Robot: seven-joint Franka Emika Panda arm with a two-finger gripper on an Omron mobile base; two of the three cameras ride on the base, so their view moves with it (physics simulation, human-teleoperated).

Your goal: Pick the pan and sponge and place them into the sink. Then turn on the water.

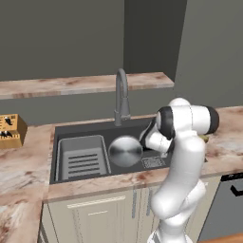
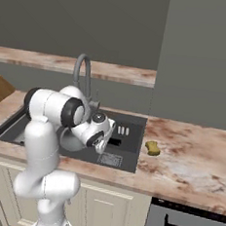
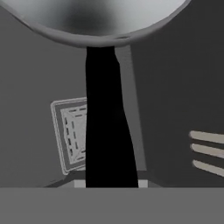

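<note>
The marble counter (image 2: 193, 162) (sink (image 1: 61, 134) recessed) bears the sponge (image 2: 153, 148) and a wooden block (image 1: 11, 131).

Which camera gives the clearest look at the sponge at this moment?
The right base view: the sponge lies in plain sight on the counter, right of the sink. In the left base view the arm covers nearly all of it.

Shiny round pan (image 1: 126, 151) sits inside the dark sink (image 1: 95, 130); yellow-brown sponge (image 2: 153, 148) lies on the counter beside it.

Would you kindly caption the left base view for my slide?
Pan inside the sink, arm bent over the basin.
</note>
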